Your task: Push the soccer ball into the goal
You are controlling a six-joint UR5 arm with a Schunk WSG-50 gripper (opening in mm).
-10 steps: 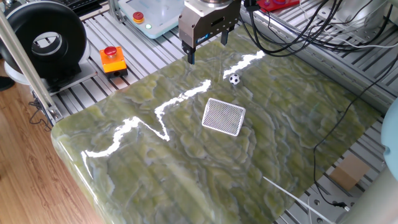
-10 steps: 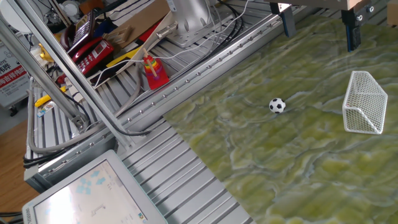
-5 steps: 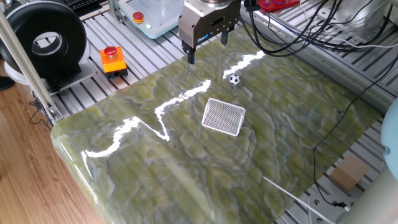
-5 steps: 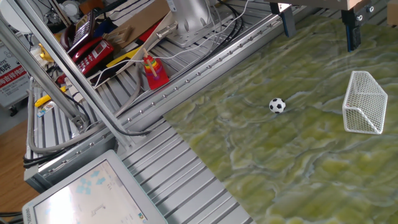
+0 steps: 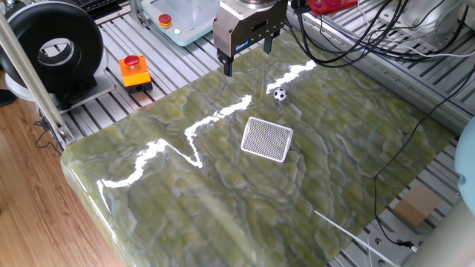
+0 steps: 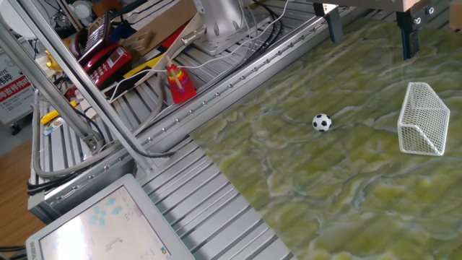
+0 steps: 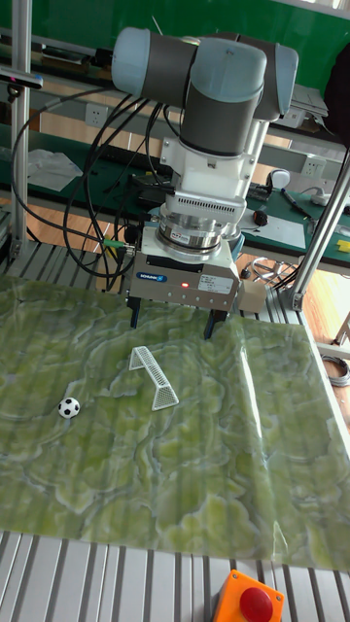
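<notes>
The soccer ball [image 5: 279, 94] [image 6: 322, 122] [image 7: 68, 407] is a tiny black-and-white ball resting on the green marbled table. The goal [image 5: 267, 139] [image 6: 422, 119] [image 7: 154, 374], a small white frame with grey mesh, stands a short way from the ball. My gripper [image 5: 249, 55] [image 6: 372, 35] [image 7: 172, 321] hangs over the table's back edge with its two dark fingers spread wide. It is open and holds nothing. It stands apart from both ball and goal, touching neither.
An orange box with a red button [image 5: 134, 70] [image 7: 251, 595] sits on the aluminium rails beside the table. Black cables [image 5: 356, 37] run along the back right. A black round device [image 5: 52, 48] stands at the far left, and a red object [image 6: 179, 83] beside the rails.
</notes>
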